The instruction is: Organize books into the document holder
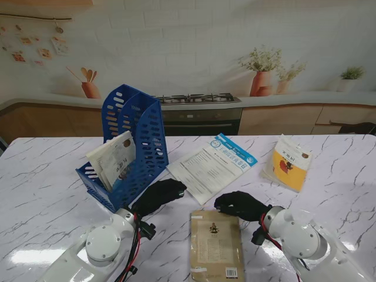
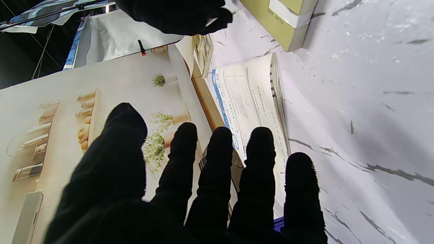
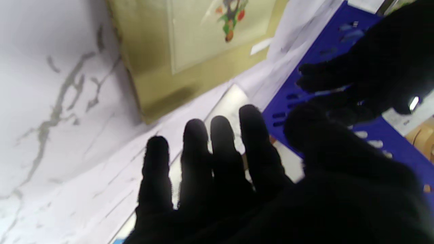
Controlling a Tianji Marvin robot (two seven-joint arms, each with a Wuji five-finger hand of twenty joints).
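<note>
At 10 o'clock on the worktop (image 1: 47,194): blue document holder (image 1: 138,141), tilted, open face toward the robot so books can slide in; several thin books already leaning inside. At 12 o'clock, flat: white booklet with blue band (image 1: 211,166), cover up, within reach. At 2 o'clock, well apart: yellow book (image 1: 289,163). At 6 o'clock, nearest: tan book (image 1: 216,245), bottom edge to the robot. Left robot hand (image 1: 157,195), fingers spread and holding nothing, just beside the holder's side and the booklet's corner, probably to steady or fetch. Right robot hand (image 1: 241,205), empty and loosely curled, over the tan book's far edge, likely the next pick.
</note>
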